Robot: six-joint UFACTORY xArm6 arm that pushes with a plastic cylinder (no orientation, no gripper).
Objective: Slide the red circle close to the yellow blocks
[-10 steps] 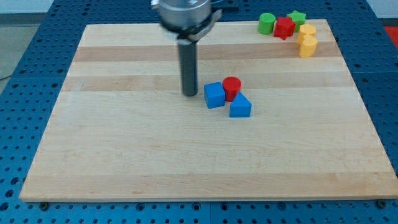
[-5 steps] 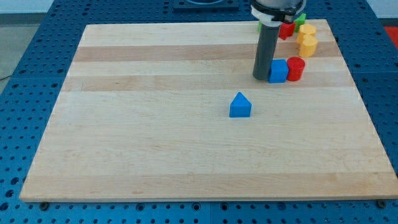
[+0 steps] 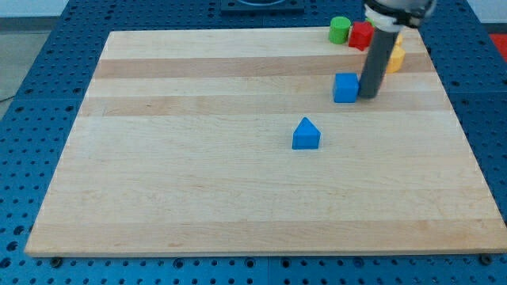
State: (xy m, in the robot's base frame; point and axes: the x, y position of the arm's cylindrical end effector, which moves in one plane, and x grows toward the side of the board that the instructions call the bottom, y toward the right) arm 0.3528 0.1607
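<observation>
My tip (image 3: 369, 96) rests on the board just right of the blue cube (image 3: 345, 87), touching or nearly touching it. The red circle does not show; it may be hidden behind the rod. A yellow block (image 3: 394, 58) peeks out right of the rod, near the view's top right. The other yellow block is mostly hidden by the arm. A red block (image 3: 361, 36) and a green circle (image 3: 340, 30) sit at the top edge, left of the rod.
A blue block with a peaked top (image 3: 306, 134) sits alone near the board's middle. The wooden board (image 3: 198, 174) lies on a blue perforated table (image 3: 32, 95). The board's right edge is close to the yellow block.
The rod swept right from the board's middle, carrying the blue cube and red circle toward the yellow blocks. It then moved from the cube's left to its right, where the red circle was.
</observation>
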